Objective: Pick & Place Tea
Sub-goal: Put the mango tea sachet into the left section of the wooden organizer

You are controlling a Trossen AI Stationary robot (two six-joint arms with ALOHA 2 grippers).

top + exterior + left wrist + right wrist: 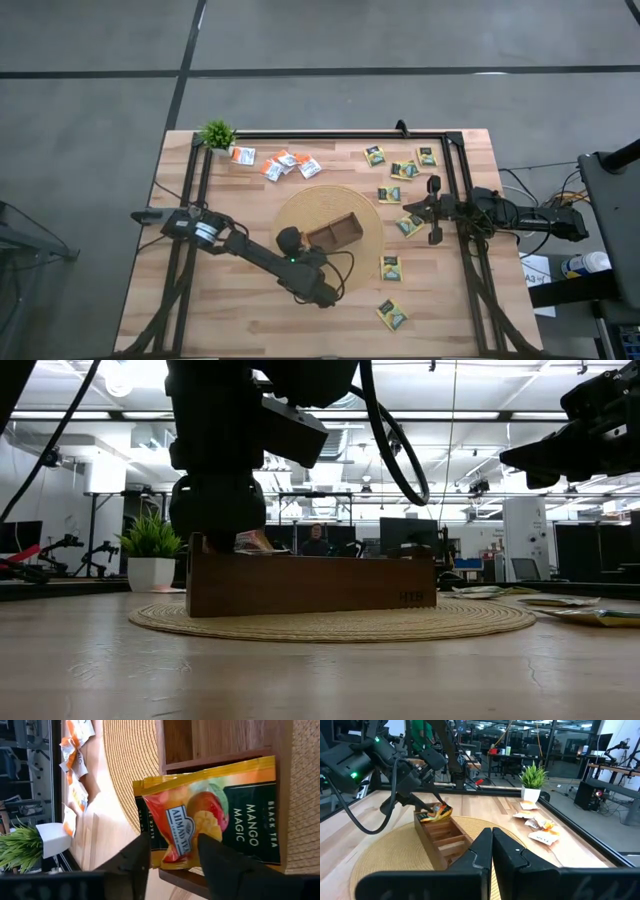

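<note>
1. Left claw [289,239]: positioned over the end compartment of the wooden tray [335,234]; its fingers [131,862] are seen parted around a green-and-yellow tea sachet [210,815], which lies across the compartment's rim.
2. Release step: the fingers should be parted fully and the claw lifted straight up, so the sachet is left inside.
3. Right claw [491,851]: held shut, empty, near the loose sachets [402,169] on the worktop [200,310].
</note>
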